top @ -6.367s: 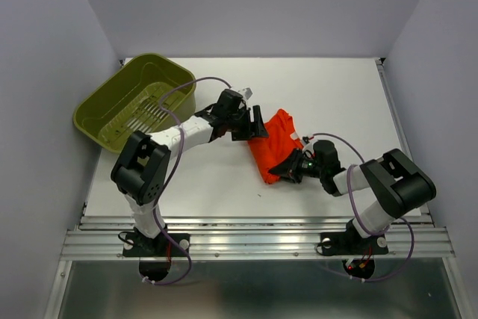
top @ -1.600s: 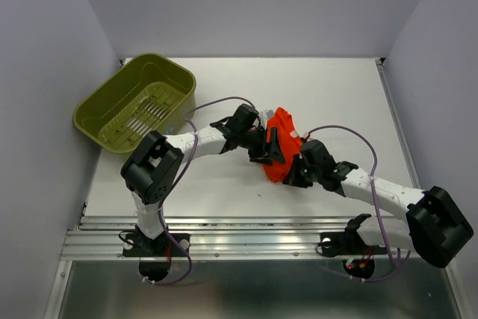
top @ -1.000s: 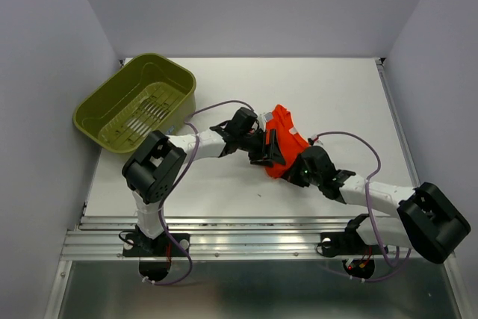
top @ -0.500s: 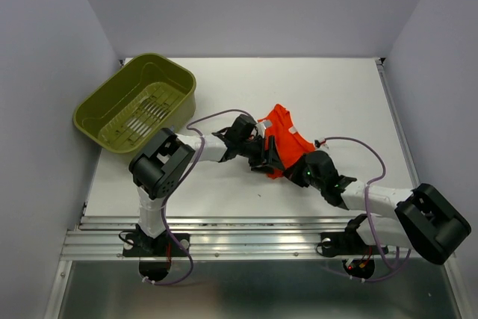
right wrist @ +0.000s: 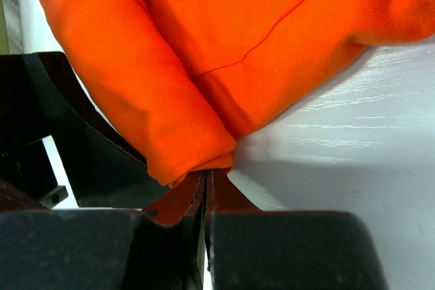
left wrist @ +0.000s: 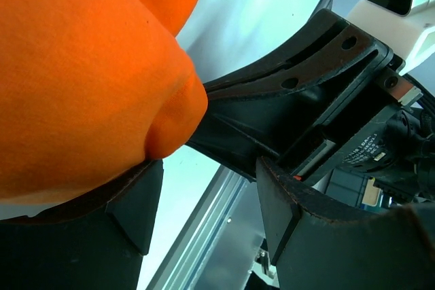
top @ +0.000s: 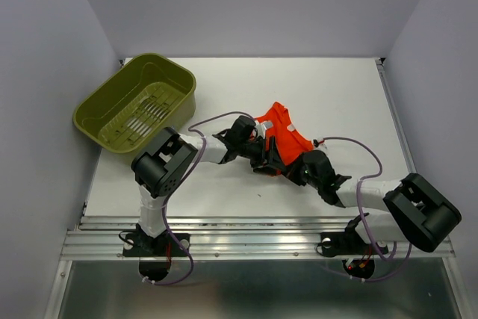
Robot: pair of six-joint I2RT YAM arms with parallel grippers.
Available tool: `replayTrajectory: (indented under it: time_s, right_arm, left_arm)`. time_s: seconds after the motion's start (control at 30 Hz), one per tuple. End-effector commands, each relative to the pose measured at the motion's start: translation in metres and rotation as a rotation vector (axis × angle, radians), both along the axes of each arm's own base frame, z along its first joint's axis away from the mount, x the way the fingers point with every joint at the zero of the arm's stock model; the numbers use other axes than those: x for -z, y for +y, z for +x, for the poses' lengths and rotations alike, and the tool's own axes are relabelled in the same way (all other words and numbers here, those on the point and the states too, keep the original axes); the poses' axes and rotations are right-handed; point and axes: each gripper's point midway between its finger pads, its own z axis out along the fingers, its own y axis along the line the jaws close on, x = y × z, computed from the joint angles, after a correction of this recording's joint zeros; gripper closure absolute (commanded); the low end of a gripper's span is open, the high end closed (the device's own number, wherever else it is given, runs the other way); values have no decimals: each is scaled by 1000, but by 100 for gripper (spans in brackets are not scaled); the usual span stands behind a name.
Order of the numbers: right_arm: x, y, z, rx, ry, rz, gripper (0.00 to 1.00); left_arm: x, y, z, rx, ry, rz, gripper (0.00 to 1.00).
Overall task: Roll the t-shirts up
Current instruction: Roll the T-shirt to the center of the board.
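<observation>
I judge this to be the middle of the rolling step: the orange-red t-shirt [top: 284, 131] lies bunched into a thick fold on the table [top: 340, 95], just ahead of both sets of fingertips, and it is not yet a tidy roll. My right gripper [right wrist: 206, 180] is pinched nearly closed on the near corner of the fold, with a small tuck of cloth caught between the jaws right at their tips and the rest of the shirt spreading away above and beyond them. My left gripper [left wrist: 211, 171] stands with a moderate gap between its jaws; nothing sits in that gap, but the rounded end of the fold rests against the upper edge of one finger, and the right gripper's dark fingers are close in front of it. The olive-green basket [top: 134, 102] sits well off behind the left arm. Next, I think, the pinched edge needs turning over onto the shirt's body, with the left fingers steadying the bulge. The two grippers are crowded, so a clash is the risk.
</observation>
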Motion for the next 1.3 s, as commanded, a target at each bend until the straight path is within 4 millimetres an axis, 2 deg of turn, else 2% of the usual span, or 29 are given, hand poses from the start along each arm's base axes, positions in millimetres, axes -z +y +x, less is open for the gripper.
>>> replayTrajectory:
  time_s: [0.0,0.13,0.2,0.27,0.3,0.47,0.5,0.6,0.63,0.73,0.77,0.8,0.9,0.93,1.07,1.13,1.27]
  right_arm:
    - [-19,8,17,31,-73,41,99]
    - [-22,5,13,13,-70,9,99]
    - [-22,-1,9,0,-63,-37,99]
    - [-24,-4,6,-14,-62,-65,99]
    - [-26,-7,2,-37,-67,-97,99]
    - [-33,-24,-5,-74,-63,-236,90]
    - [-29,-35,-7,-86,-52,-310,89]
    - [-52,-40,3,-106,-111,-392,87]
    - [-68,-36,11,-105,-146,-395,87]
    - [-73,-34,21,-164,-141,-493,81]
    - [-89,-27,32,-169,-161,-500,79]
    - [-79,-27,33,-201,-127,-562,76]
    - [-92,-15,43,-253,-159,-628,66]
    - [-85,-11,41,-282,-139,-660,64]
    - [-83,11,40,-394,-145,-758,50]
    - [-85,22,39,-435,-164,-805,48]
    - [-71,44,28,-520,-166,-847,45]
  left_arm:
    - [-13,-6,-6,38,-14,-59,34]
    - [-28,2,2,20,-40,-60,34]
    - [-44,5,11,2,-87,-57,34]
    - [-48,15,17,-10,-94,-12,34]
    - [-63,17,26,-13,-160,-18,34]
    - [-85,44,51,-72,-224,46,34]
    - [-93,53,65,-114,-248,47,34]
    - [-105,75,92,-204,-291,77,34]
    - [-106,82,99,-228,-306,100,34]
    - [-114,100,120,-310,-334,146,34]
    - [-114,105,123,-329,-329,161,34]
    - [-118,110,129,-358,-343,175,34]
    - [-120,123,140,-412,-356,213,34]
    - [-124,127,141,-426,-364,218,33]
    - [-123,146,147,-481,-362,251,33]
    - [-121,155,150,-505,-356,255,33]
    - [-118,162,151,-522,-345,260,33]
